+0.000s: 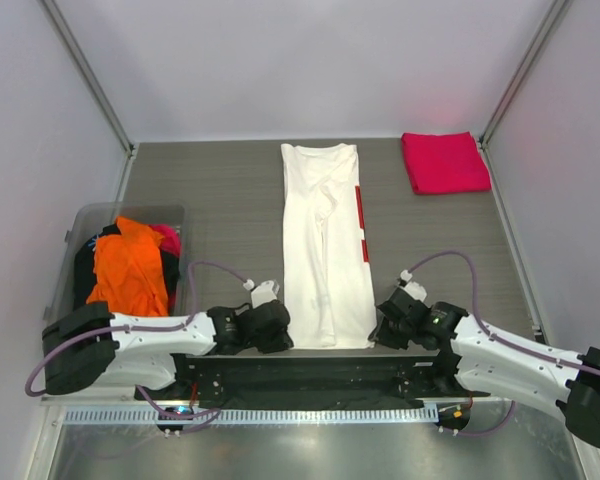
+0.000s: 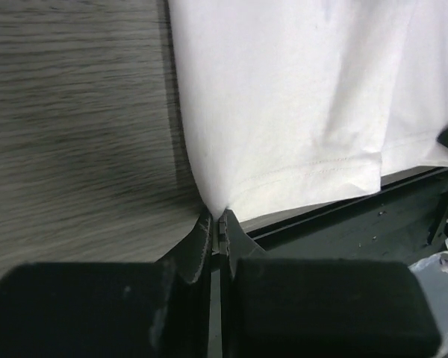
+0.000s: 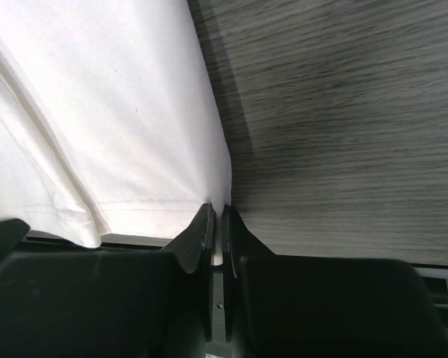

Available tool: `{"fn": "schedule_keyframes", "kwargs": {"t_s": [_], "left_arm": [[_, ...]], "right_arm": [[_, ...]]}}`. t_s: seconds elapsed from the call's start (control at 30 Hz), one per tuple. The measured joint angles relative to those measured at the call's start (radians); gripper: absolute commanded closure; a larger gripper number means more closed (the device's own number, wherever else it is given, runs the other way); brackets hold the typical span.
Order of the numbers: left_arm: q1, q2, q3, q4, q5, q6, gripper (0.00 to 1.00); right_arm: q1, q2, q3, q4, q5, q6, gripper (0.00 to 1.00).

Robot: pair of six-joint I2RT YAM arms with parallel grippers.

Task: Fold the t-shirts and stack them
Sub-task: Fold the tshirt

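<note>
Lying from 12 o'clock to 6 o'clock down the middle of the grey wood-grain surface (image 1: 220,200), the long, soft-cloth white t-shirt (image 1: 320,240) is folded lengthwise into a narrow strip. Its collar end is far and its hem reaches the near edge. A thin red panel (image 1: 361,222) shows along its 3 o'clock side; the script on it is too small to read.

At the hem's 7 o'clock corner the left tool (image 2: 216,220) has its jaws pressed together on a pinch of the white cloth, right where the stitched hem meets the side fold. At the 5 o'clock corner the right tool (image 3: 218,216) grips the same way, its jaws closed on the corner of the hem. Both arms lie low over the near edge, reaching in from either side.

Out at 1 o'clock, well apart from the white strip, a plain pink-red t-shirt (image 1: 445,162) sits folded into a neat rectangle in the far corner.

At 9 o'clock stands a clear plastic bin (image 1: 80,215). A crumpled orange t-shirt (image 1: 130,265) is heaped on top inside it, with a dark t-shirt (image 1: 85,275) beneath at its outer side. A bit of bright pink cloth (image 1: 168,238) shows at the bin's inner wall.
</note>
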Motion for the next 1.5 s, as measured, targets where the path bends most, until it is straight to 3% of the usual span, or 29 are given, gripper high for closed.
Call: {"fn": "schedule_keyframes", "kwargs": {"t_s": [0.23, 0.4, 0.57, 0.83, 1.07, 1.5], "left_arm": [[0.006, -0.047, 0.251, -0.346, -0.128, 0.013, 1.0], [0.08, -0.079, 0.415, -0.474, -0.19, 0.089, 1.0], [0.249, -0.055, 0.494, -0.497, -0.171, 0.189, 1.0], [0.436, 0.122, 0.676, -0.476, -0.077, 0.326, 1.0], [0.536, 0.275, 0.839, -0.474, -0.011, 0.415, 1.0], [0.66, 0.575, 0.983, -0.478, 0.083, 0.502, 0.99]], "right_arm": [[0.003, -0.01, 0.156, -0.105, 0.091, -0.025, 0.99], [-0.033, 0.1, 0.33, -0.133, 0.175, -0.092, 0.99], [-0.158, 0.237, 0.487, -0.121, 0.191, -0.208, 0.99], [-0.313, 0.431, 0.705, -0.085, 0.167, -0.393, 0.99], [-0.392, 0.575, 0.821, -0.059, 0.133, -0.494, 0.99], [-0.463, 0.871, 0.976, -0.009, 0.051, -0.591, 0.99]]}}
